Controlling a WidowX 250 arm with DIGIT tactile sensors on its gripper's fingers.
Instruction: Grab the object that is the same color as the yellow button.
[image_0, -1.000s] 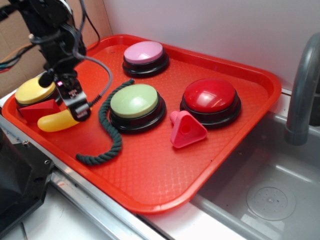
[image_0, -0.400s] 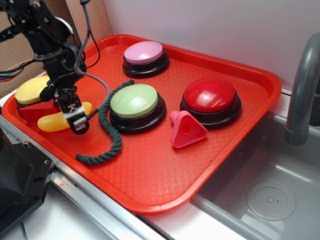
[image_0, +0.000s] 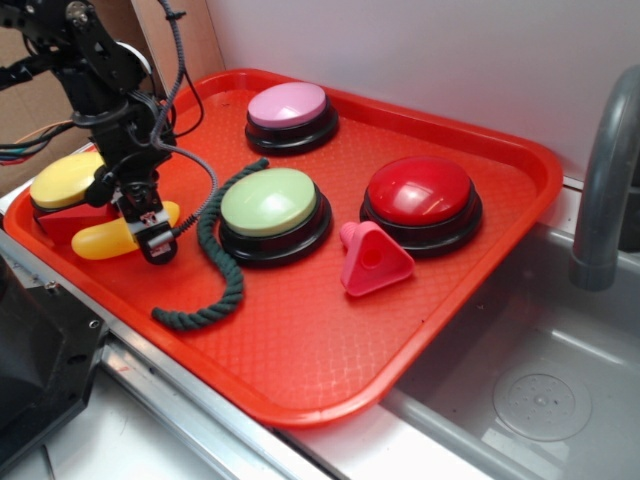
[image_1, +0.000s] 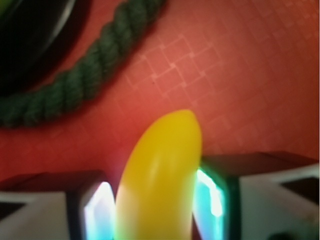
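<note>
- The hand (image_0: 152, 238) points down over the left corner of the red tray (image_0: 330, 350), its two fingers (image_1: 92, 210) standing one on each side of the toy banana (image_0: 110, 238) — the wrist view shows both inner faces right against the yellow skin, so it is pinching the banana.
- The banana lies low at the tray's left corner, near the front rim; whether it rests on the tray floor or is a little raised cannot be told. Its rounded tip pokes out past the fingers toward the green rope (image_0: 215, 262).
- Just behind the banana sits the red wedge block (image_0: 62, 218), and touching that, the yellow button (image_0: 66, 182) on its black base, hard against the tray's left edge.
- The rope runs in a loose curve from the middle of the tray down toward the front rim, bending around the left side of the pale green button (image_0: 270, 212) — close to it, though contact cannot be made out.
- A pink button (image_0: 290, 113) stands near the back rim, and a red button (image_0: 421, 200) toward the right side.
- A pink triangular piece (image_0: 372, 260) with a hole in it lies just in front of the red button.
- To the right of the tray a grey sink (image_0: 530, 390) is sunk into the counter, with a grey faucet (image_0: 606, 180) rising at its far edge.
</note>
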